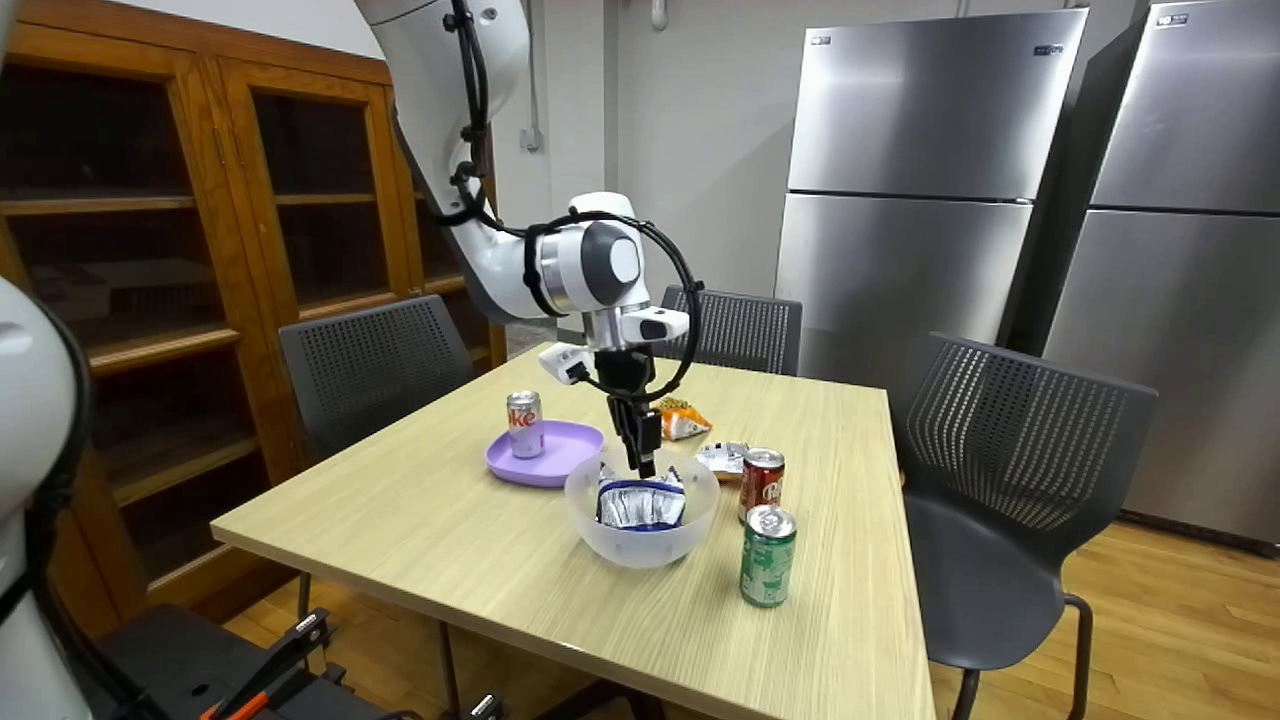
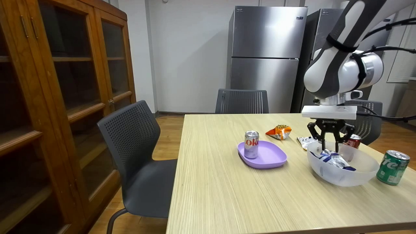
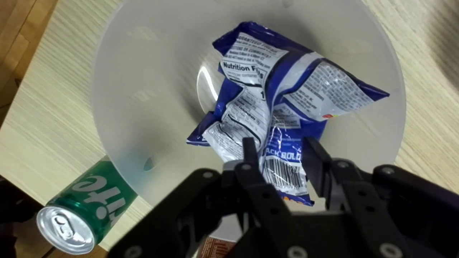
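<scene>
A crumpled blue-and-white foil snack bag (image 3: pixel 283 116) lies inside a round, translucent plastic bowl (image 3: pixel 143 71) whose curved wall probably contains it, with a green metal can (image 3: pixel 86 211) at eight o'clock in the wrist view, while the bent white arm (image 1: pixel 505 265) points its black two-fingered gripper (image 2: pixel 330 149) down over the bag, jaws parted.

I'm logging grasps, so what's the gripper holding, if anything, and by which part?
Nothing: the gripper is open, its jaws apart over the blue-and-white packaging lying in the bowl.
</scene>
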Robot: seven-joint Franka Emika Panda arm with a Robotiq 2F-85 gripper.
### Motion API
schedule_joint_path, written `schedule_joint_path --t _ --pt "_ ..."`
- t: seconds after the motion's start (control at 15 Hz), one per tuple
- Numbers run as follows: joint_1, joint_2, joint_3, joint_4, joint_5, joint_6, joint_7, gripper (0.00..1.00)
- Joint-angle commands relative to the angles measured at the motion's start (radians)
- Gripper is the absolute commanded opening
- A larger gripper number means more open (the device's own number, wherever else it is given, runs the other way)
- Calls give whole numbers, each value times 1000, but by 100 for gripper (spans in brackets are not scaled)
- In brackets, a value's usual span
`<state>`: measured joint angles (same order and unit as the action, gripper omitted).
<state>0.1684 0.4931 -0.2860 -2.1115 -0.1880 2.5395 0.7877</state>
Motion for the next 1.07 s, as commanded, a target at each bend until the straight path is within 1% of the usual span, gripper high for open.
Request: schedule_joint_path --t 0.0,0.2,0.27,0.53,0.93,1.0 --pt "-19 -73 15 -18 -6 -26 -10 70" --pt "-25 -96 19 -8 -3 -24 -6 94" --pt "-27 -101 21 -2 -3 -21 -5 99" --pt "-37 -112 28 35 -2 -11 -11 100" --pt "-62 -55 51 160 7 -19 -71 100" --pt "-45 -83 36 104 -10 -1 -26 100"
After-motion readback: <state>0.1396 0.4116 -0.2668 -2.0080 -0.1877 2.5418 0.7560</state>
